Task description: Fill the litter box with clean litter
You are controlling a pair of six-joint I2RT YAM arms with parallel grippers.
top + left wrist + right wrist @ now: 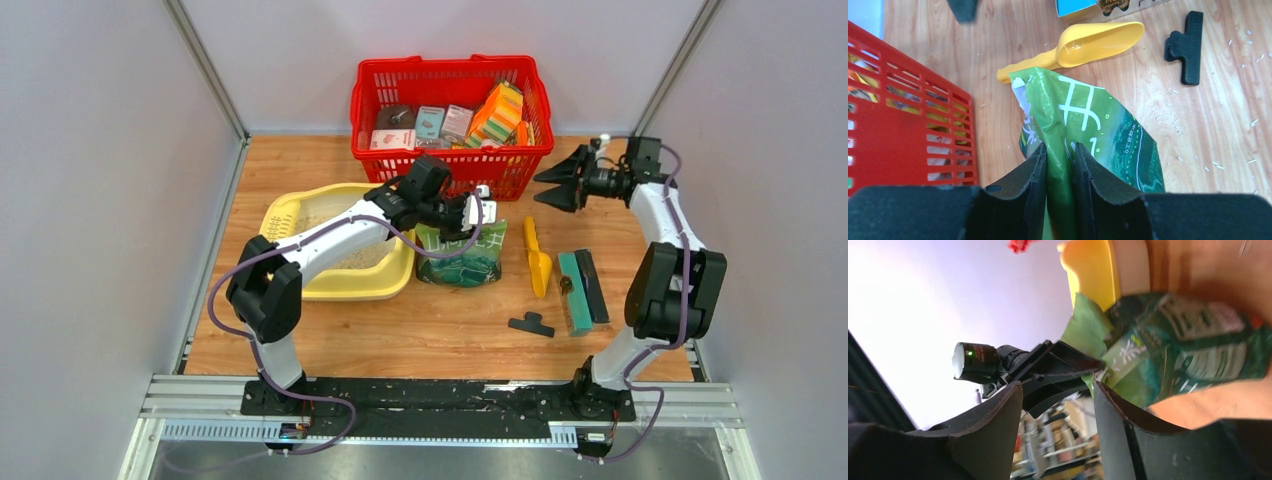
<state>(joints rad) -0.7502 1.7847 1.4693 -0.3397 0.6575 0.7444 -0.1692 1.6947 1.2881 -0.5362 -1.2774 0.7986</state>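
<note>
Pinches limp bag's [1098, 130] top in left gripper [1060, 150]; loose litter [352, 258] in box [300, 205] at 9 o'clock; holds right gripper [545, 188] wide.

Left arm reaches over the litter box [288, 214], left gripper [478, 209] at the top edge of the green bag [462, 256], which stands just right of the box. Clean litter [366, 258] shows in the box, partly hidden by the arm. Right gripper [559, 181] hangs in the air beside the red basket [450, 68], fingers spread, holding nothing. On the table [430, 335], right of the bag: yellow scoop [537, 259], black clip [531, 324], green-and-black block [582, 291]. Basket at the far edge, full of boxes.
</note>
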